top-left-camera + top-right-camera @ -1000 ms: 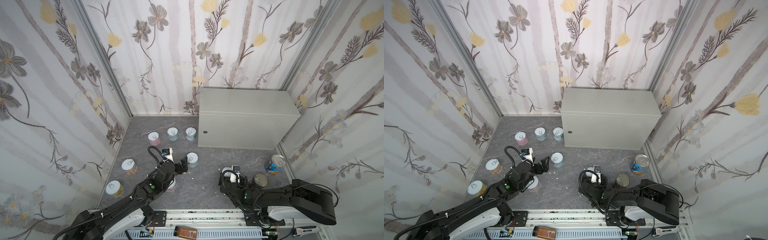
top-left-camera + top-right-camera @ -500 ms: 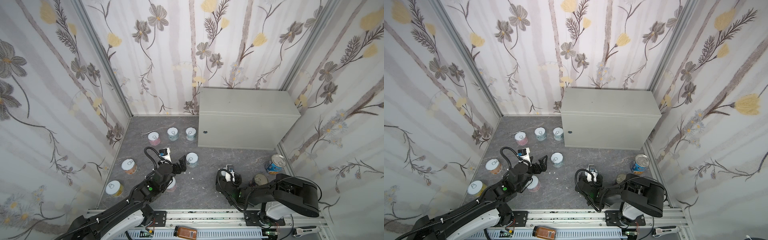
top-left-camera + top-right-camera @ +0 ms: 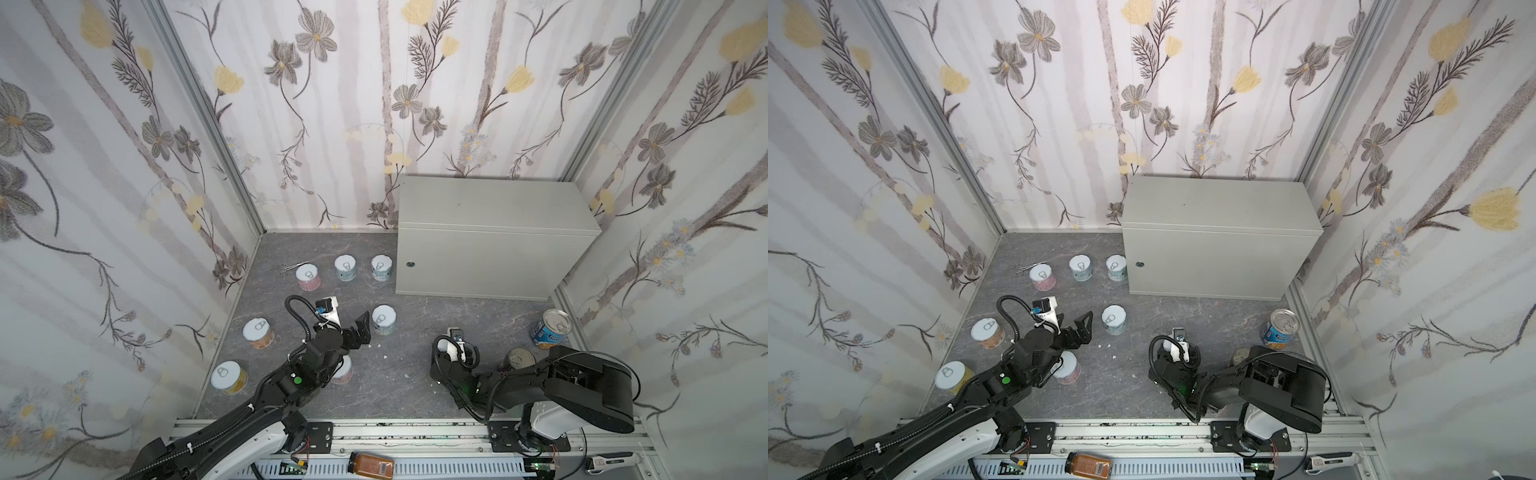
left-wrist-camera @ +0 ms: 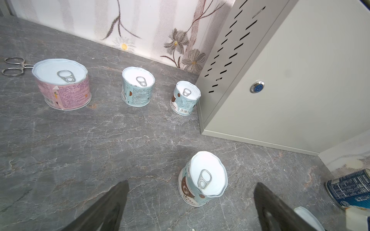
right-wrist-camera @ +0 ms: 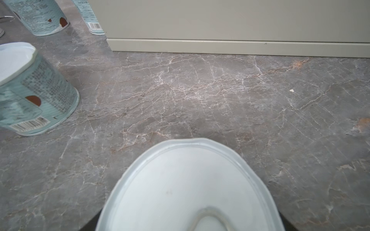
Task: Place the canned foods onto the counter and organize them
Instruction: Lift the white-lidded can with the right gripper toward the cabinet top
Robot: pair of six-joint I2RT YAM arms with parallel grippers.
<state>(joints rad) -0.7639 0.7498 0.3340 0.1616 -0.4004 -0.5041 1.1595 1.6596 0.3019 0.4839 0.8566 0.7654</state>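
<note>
The counter (image 3: pixel 494 216) (image 3: pixel 1217 203) stands at the back right with nothing on its top. Short cans sit on the floor: pink (image 3: pixel 308 277), three teal (image 3: pixel 345 267) (image 3: pixel 382 267), orange (image 3: pixel 258 332), yellow (image 3: pixel 228 376), and another pink one (image 3: pixel 343 372) under my left arm. My left gripper (image 3: pixel 353 332) (image 4: pixel 191 183) is open, just short of a lone teal can (image 3: pixel 383 319) (image 4: pixel 202 180). My right gripper (image 3: pixel 457 353) is shut on a short can (image 5: pixel 186 190), whose lid fills the right wrist view. A blue tall can (image 3: pixel 550 328) and a dark one (image 3: pixel 517 359) stand to its right.
Metal scissors (image 3: pixel 291 268) (image 4: pixel 14 66) lie by the back pink can. An amber jar (image 3: pixel 371 463) and a white tool (image 3: pixel 611 461) rest on the front rail. Flowered walls close in three sides. Small white crumbs dot the floor.
My right gripper has closed round the short can and its arm has folded inward to the left. The left gripper stays open and has hardly moved.
</note>
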